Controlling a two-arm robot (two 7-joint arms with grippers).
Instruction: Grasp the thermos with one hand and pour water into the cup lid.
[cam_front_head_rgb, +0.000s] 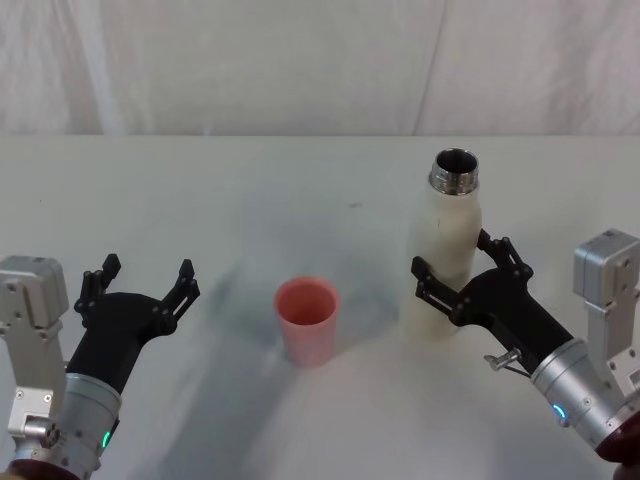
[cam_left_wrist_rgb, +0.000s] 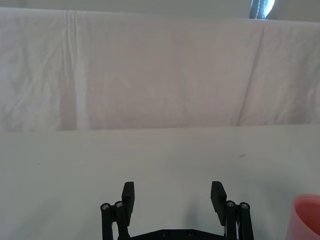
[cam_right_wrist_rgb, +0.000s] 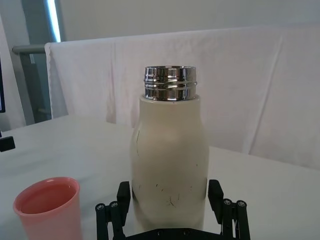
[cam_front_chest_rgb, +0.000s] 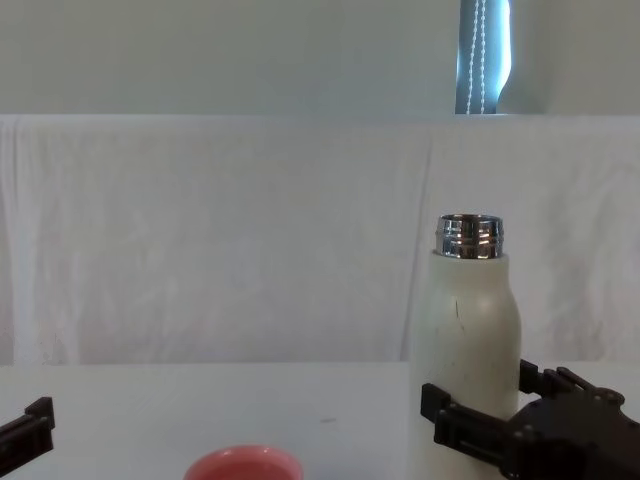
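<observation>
The right hand (cam_front_head_rgb: 448, 268) has its fingers apart around the upright thermos (cam_front_head_rgb: 444, 255), not clamped. The cup lid (cam_front_head_rgb: 307, 320) stands just beside it on the worktop (cam_front_head_rgb: 250, 190). The left hand (cam_front_head_rgb: 140, 285) idles open. Gripping, lifting and pouring remain.

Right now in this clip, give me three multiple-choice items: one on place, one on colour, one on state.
1. Where is the cup?
A. left of the thermos
B. right of it
C. on top of it

2. What colour is the cup?
A. blue
B. salmon pink
C. green

3. How is the thermos?
A. lying down
B. capped
C. upright, neck open

Answers: 1 A, the head view shows it on the table between the idle, open left gripper and the thermos. 2 B. 3 C, it stands between the right gripper fingers.
</observation>
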